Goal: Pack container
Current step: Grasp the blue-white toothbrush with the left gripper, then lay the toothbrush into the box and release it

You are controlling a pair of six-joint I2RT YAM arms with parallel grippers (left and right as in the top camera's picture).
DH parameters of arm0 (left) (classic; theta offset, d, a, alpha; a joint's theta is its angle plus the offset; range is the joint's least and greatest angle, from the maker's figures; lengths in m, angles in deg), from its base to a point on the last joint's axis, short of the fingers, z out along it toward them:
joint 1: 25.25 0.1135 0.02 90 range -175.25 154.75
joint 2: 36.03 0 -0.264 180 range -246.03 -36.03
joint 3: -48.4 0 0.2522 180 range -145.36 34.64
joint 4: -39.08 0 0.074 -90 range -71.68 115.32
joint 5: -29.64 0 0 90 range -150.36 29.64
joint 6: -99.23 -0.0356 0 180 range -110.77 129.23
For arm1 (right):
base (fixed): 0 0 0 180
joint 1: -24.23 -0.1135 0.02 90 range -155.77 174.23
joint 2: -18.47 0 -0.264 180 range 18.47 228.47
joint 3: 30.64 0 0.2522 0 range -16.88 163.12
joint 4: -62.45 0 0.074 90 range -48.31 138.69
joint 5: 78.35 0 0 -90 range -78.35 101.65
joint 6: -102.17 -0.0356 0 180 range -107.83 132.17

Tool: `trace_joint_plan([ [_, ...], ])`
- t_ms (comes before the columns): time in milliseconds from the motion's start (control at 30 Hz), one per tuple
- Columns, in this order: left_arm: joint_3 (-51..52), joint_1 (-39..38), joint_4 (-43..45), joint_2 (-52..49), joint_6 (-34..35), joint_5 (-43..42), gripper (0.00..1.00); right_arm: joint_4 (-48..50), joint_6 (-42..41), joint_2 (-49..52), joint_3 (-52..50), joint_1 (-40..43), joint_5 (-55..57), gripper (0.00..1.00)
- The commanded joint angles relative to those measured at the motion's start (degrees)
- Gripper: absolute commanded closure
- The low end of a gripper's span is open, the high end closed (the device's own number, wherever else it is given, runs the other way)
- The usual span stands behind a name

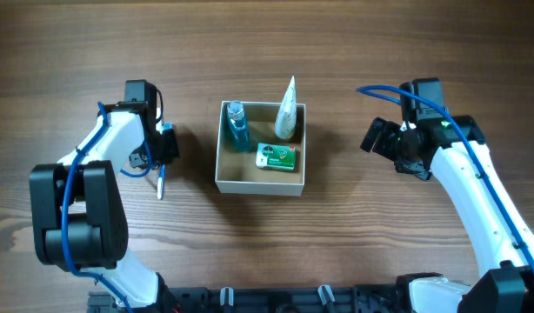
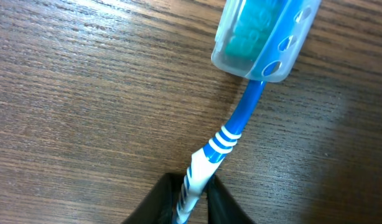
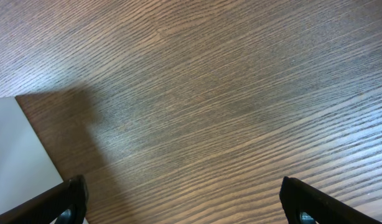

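Observation:
The container [image 1: 220, 165], a square white-walled box with a tan inside, stands mid-table in the overhead view. It holds a blue bottle [image 1: 237, 127], a white tube [image 1: 287, 110] and a green box [image 1: 277, 157]. My left gripper [image 1: 162, 156] is left of the container, shut on the handle of a blue and white toothbrush [image 2: 231, 134] with a clear cap [image 2: 265, 34] over its head; the brush lies on the wood. My right gripper [image 1: 384, 139] is open and empty over bare table to the right of the container. One white wall of the container [image 3: 20, 155] shows in the right wrist view.
The table is dark brown wood [image 1: 267, 35]. The arm bases stand at the front edge, left [image 1: 80, 217] and right [image 1: 502, 261].

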Motion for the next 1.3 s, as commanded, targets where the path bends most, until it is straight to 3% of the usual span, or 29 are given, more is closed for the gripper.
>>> trace_joint_plan([
  [0,0.2,0.2,0.4,-1.7,-0.2,0.5,0.92,0.0,0.6,0.2,-0.1,0.2,-0.7,0.0],
  [267,-0.9,0.2,-0.7,0.4,-0.2,0.4,0.96,-0.1,0.9,0.2,-0.1,0.2,-0.7,0.0],
  [467,-8.7,-2.5,-7.8,17.2,-0.6,0.4,0.96,-0.1,1.7,0.2,-0.1,0.2,-0.7,0.01],
  [567,-8.8,-8.6,-5.6,28.9,-8.6,0.4,0.96,-0.1,2.0,0.2,-0.1,0.2,-0.7,0.0],
  [667,-8.8,-19.3,-4.7,35.8,-23.4,0.4,0.96,0.0,1.2,0.2,-0.1,0.2,-0.7,0.0],
  [800,-8.8,-28.3,-4.6,35.2,-32.5,-0.7,0.96,0.0,-8.4,-0.3,-0.1,2.2,1.2,0.0],
  [867,-8.8,-31.6,-4.6,33.2,-33.2,-1.0,0.96,0.0,-11.6,-1.0,-0.1,6.1,-0.3,0.0],
  [1033,-8.8,-36.9,-5.0,27.3,-33.2,-3.0,0.96,-0.3,-8.3,-1.3,-0.1,13.7,-0.9,0.0],
  [1267,-8.7,-38.7,-4.3,18.9,-37.7,-3.2,0.96,-0.3,-6.4,-1.3,-0.1,14.3,-0.9,0.0],
])
